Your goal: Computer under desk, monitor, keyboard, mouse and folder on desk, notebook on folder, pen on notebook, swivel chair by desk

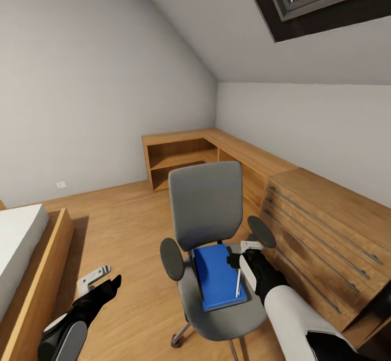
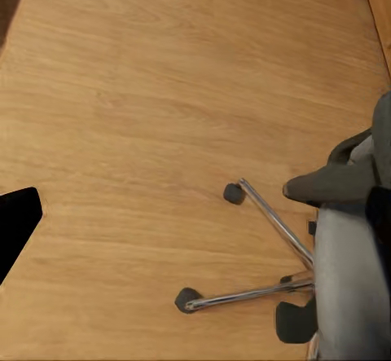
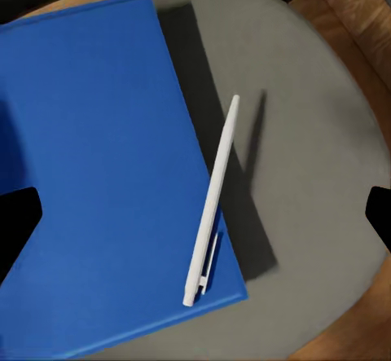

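The swivel chair (image 1: 206,203) stands mid-room with its grey back toward the far wall. On its seat (image 3: 318,173) lies the blue folder (image 1: 216,274) (image 3: 98,173). The whitish pen (image 1: 238,283) (image 3: 213,202) rests along the folder's edge, one end on the folder and the other over the grey seat. My right gripper (image 1: 243,252) (image 3: 198,218) hovers open just above the pen, a fingertip on either side of it. My left gripper (image 1: 102,278) hangs open over the floor to the left of the chair, looking at its chrome base (image 2: 261,255). Notebook, desk, monitor, keyboard, mouse and computer are out of view.
A light wooden drawer unit (image 1: 326,236) runs close along the chair's right side. A low wooden shelf (image 1: 179,157) fills the far corner. A bed (image 1: 21,241) in a wooden frame sits at the left. Bare wooden floor (image 1: 125,225) lies between bed and chair.
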Motion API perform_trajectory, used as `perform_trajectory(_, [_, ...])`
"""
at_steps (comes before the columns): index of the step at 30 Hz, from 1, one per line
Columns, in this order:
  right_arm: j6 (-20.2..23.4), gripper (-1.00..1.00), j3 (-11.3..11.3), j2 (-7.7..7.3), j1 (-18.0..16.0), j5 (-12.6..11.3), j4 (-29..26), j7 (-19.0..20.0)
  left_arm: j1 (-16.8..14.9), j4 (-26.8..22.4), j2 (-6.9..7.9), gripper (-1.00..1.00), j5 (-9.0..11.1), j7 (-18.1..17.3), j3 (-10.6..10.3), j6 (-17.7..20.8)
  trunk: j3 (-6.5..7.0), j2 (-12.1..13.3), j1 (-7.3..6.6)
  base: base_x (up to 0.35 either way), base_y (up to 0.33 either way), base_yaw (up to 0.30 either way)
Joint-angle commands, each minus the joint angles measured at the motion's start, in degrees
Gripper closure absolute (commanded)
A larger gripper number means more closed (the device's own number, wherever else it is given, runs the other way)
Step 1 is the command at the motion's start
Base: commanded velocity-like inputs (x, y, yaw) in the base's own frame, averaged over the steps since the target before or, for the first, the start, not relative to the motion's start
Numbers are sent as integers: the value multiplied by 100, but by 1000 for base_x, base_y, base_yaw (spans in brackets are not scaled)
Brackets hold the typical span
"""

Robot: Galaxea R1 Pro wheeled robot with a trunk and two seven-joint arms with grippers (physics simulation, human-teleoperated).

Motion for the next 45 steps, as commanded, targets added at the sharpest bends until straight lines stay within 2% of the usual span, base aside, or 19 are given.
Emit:
perform_trajectory(1, [24, -100, -34, 6, -3, 33, -10, 2, -4, -13, 2, -100, 64, 48, 30, 15, -6, -3, 1, 43, 12, 0])
perform_trajectory(16, [-3, -100, -39, -15, -3, 34, 34, 10, -4, -59, -1, -100, 71, 37, 237, 10, -6, -3, 1, 85, 2, 0])
perform_trajectory(22, [-4, -100, -34, -13, -3, 44, 42, 11, -4, -67, -10, -100, 81, 40, 329, 6, -114, -244, 132, 3, 0, 0])
perform_trajectory(45, [-4, -100, -42, -34, -3, 47, 103, 11, -4, -68, -6, -100, 82, 40, 339, 6, -527, -1167, 638, 0, 0, 0])
